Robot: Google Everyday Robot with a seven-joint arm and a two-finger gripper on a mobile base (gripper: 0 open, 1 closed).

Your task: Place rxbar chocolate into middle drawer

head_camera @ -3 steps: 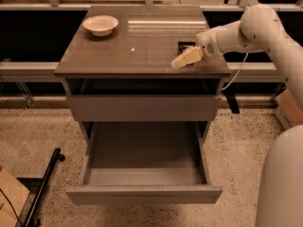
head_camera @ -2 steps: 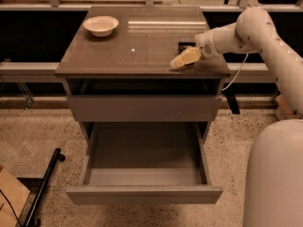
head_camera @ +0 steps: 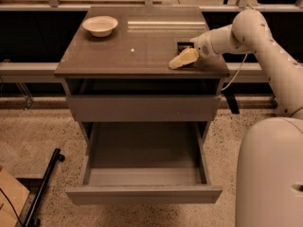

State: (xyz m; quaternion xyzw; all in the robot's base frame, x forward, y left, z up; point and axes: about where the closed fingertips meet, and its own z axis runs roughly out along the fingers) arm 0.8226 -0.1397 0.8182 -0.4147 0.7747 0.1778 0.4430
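Gripper [head_camera: 176,63], pale yellow at the end of the white arm [head_camera: 246,30], lay low over the counter [head_camera: 142,51] close to its front right corner, pointing towards the front edge. Whether it was spread or pressed together could not be told, as it showed only as one pale wedge. Just behind it, near the right edge, a small dark patch was the rxbar chocolate [head_camera: 182,45]. The wrist covered part of it, so it was unclear whether bar and gripper touched. No print on the wrapper could be read, and no other writing showed anywhere.

Against the pictures from a second before, the gripper had hardly moved from its place on the counter. The upper arm had shifted a little leftward. The robot's white body [head_camera: 270,174] had come further into the lower right corner of the view, where the picture's edge cut it off.

A white bowl [head_camera: 100,25] stood by the rear left corner of the counter, and a tiny white speck [head_camera: 132,50] lay near the counter's middle. Below the counter, the top drawer front [head_camera: 142,108] was shut. Under it another drawer [head_camera: 144,162] stood pulled well out, its grey floor in view and its rear part in shadow. A thin cable [head_camera: 234,74] hung from the arm past the right edge. On the speckled floor at lower left lay a black bar [head_camera: 45,186], beside a piece of cardboard [head_camera: 9,197] cut off by the frame.
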